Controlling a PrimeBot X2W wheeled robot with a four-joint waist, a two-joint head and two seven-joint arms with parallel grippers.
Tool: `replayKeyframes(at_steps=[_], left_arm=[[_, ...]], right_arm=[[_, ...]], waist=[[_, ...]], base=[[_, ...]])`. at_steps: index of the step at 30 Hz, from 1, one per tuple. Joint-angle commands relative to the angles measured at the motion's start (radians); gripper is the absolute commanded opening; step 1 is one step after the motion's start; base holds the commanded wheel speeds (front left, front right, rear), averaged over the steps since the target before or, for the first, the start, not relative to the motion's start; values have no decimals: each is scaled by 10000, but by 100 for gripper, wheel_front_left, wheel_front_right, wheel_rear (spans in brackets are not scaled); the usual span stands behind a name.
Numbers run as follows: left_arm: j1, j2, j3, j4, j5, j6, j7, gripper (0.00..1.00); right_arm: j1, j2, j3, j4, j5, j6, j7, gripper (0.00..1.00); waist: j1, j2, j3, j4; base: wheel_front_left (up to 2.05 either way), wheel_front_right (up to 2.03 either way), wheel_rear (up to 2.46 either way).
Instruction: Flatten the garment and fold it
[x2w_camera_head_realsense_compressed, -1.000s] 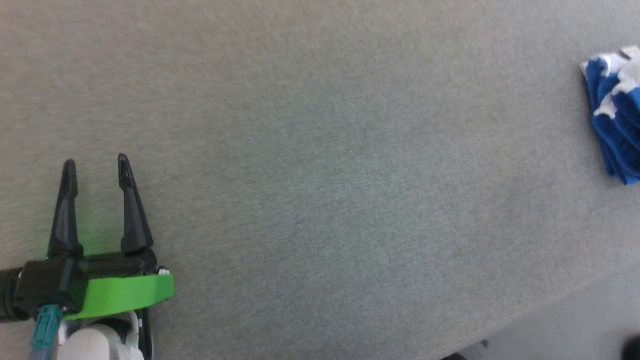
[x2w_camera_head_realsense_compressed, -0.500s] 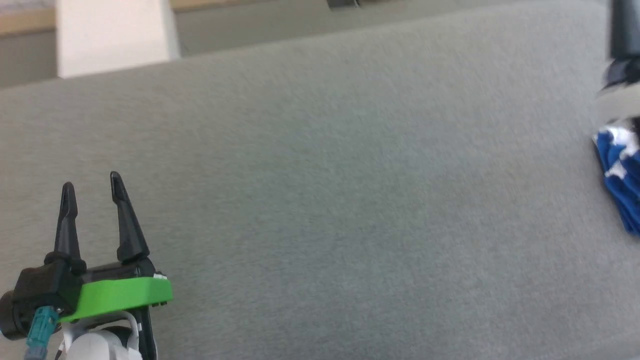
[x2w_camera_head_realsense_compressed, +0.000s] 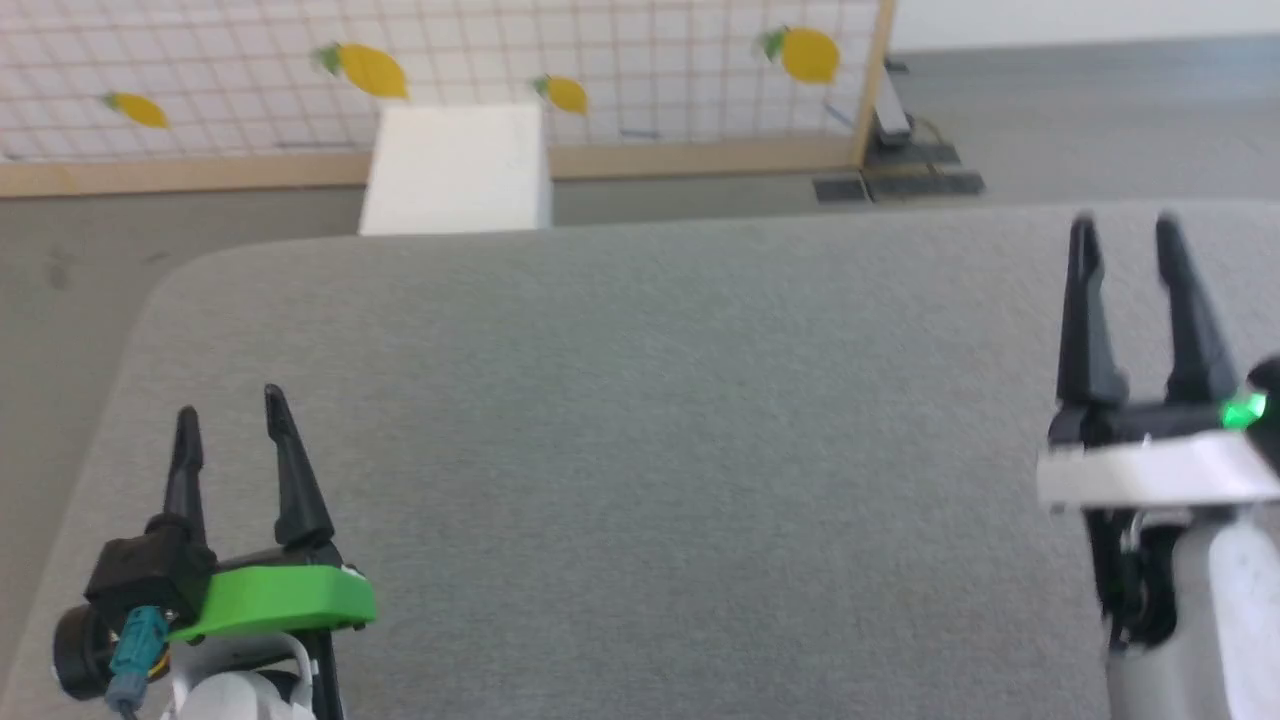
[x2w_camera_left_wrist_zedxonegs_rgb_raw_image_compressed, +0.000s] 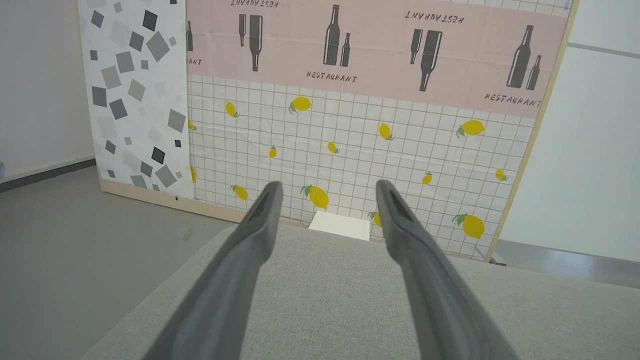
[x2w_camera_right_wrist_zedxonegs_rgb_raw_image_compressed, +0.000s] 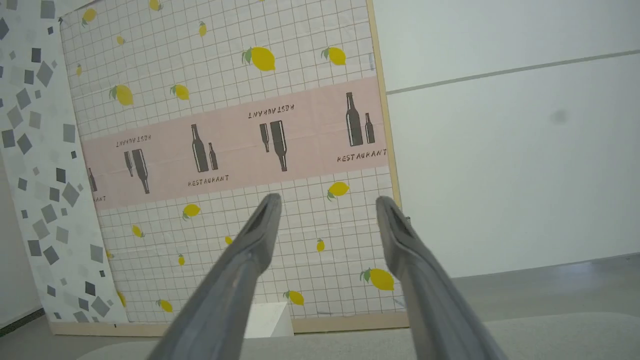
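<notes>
The blue garment is out of view in all three views. My left gripper (x2w_camera_head_realsense_compressed: 230, 402) stands open at the lower left of the head view, over the grey fabric table (x2w_camera_head_realsense_compressed: 640, 420), with nothing between its fingers. At the right my right gripper (x2w_camera_head_realsense_compressed: 1125, 222) is open too, held higher, and empty. In the left wrist view the left gripper (x2w_camera_left_wrist_zedxonegs_rgb_raw_image_compressed: 327, 186) points over the table's far edge toward a patterned wall. The right wrist view has the right gripper (x2w_camera_right_wrist_zedxonegs_rgb_raw_image_compressed: 327, 200) aimed at the same wall.
A screen (x2w_camera_left_wrist_zedxonegs_rgb_raw_image_compressed: 370, 110) with lemon print and a pink "RESTAURANT" band stands beyond the table. A white box (x2w_camera_head_realsense_compressed: 455, 170) sits on the floor at its foot. The table's left corner (x2w_camera_head_realsense_compressed: 170, 290) is rounded. Grey floor (x2w_camera_head_realsense_compressed: 60, 280) lies to the left.
The head camera has tilted up and swung, so the blue garment left the picture at the right edge and the far wall came into it. The right gripper now shows.
</notes>
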Motion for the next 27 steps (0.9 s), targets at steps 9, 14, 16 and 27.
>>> replayKeyframes(at_steps=[9, 14, 16, 27], left_arm=[[417, -57, -871, 1370, -139, 45, -35, 100], [563, -61, -1286, 1922, -135, 36, -35, 100], [616, -61, -1456, 2095, -191, 56, -35, 100], [744, -63, -2036, 2527, -434, 282, -35, 100]], right_arm=[[1880, 24, 643, 983, 501, -15, -159, 100], [2409, 24, 482, 1124, 256, -15, -165, 100], [2600, 25, 422, 1182, 110, -15, -165, 100], [3017, 25, 299, 1790, -25, -15, -167, 100]], waist=[[1, 0, -883, 788], [1, 0, -879, 738], [1, 0, -858, 726], [1, 0, -672, 736]], base=[[0, 0, 0], [0, 0, 0], [0, 0, 0], [0, 0, 0]])
